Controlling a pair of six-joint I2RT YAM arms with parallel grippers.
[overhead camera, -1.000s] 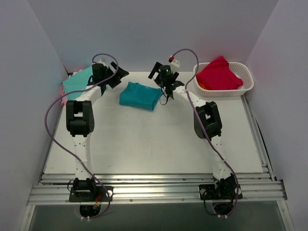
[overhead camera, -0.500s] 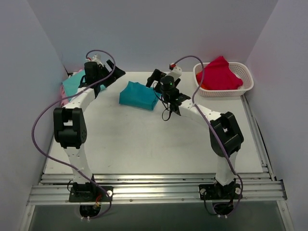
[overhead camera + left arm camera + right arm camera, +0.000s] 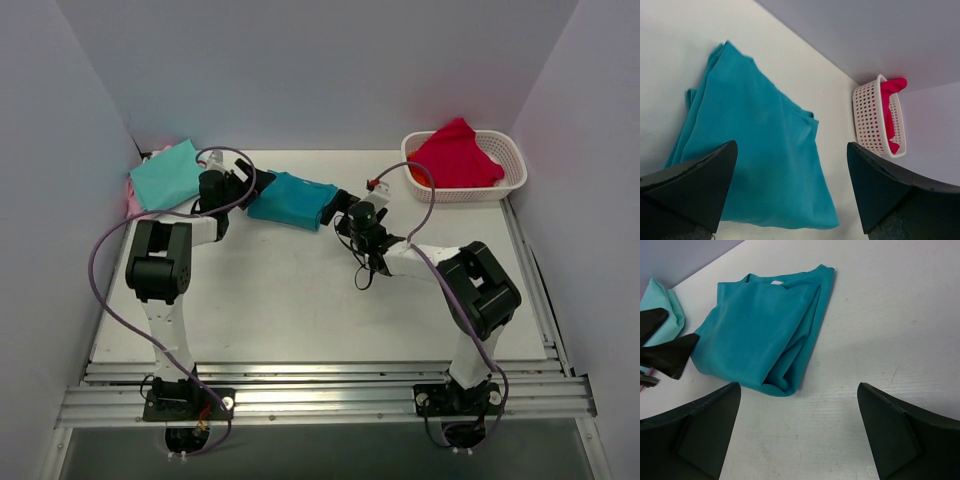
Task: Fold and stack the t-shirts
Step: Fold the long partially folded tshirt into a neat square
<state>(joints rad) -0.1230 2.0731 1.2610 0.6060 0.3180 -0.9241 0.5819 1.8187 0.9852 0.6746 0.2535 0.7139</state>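
The left arm (image 3: 172, 335) and the right arm (image 3: 466, 352) have slim white links and bulky black joint housings. A thin purple cable (image 3: 96, 262) runs in loose loops along each arm. At the bottom of the frame each arm has a black base plate (image 3: 185, 396). The jaws are matt black wedges.

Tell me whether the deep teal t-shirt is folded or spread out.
Folded. The deep teal t-shirt lies flat as a compact rectangle, with doubled layers of cloth showing along its edges.
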